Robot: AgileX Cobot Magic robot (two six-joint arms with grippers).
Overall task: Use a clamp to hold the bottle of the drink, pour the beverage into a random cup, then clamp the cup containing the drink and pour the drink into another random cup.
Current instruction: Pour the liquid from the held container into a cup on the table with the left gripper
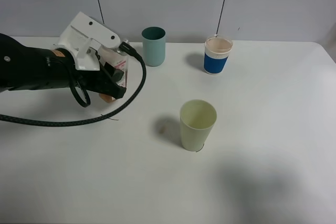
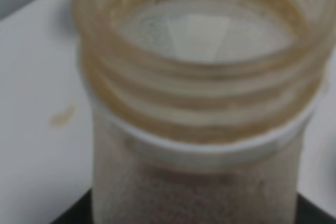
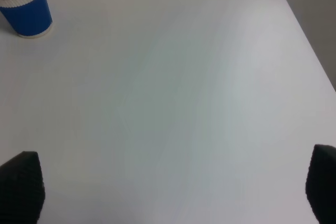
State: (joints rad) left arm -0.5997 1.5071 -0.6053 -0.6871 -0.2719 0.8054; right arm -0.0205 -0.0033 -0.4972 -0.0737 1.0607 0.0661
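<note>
The pale yellow-green cup (image 1: 198, 124) stands upright near the middle of the white desk (image 1: 273, 171), its inside showing pale and no dark liquid. Well to its left and farther back, the left fingers (image 1: 112, 86) are clamped on the bottle (image 1: 118, 70), which leans over in the grip; the left wrist view looks at its wide threaded neck (image 2: 199, 103) (blurred, with brownish film on the plastic). Behind the pale cup and a little to its right stands the blue-and-white cup (image 1: 217, 55); behind and to its left stands the teal cup (image 1: 153, 45). The right fingers (image 3: 21, 184) are spread wide over bare desk, holding nothing.
</note>
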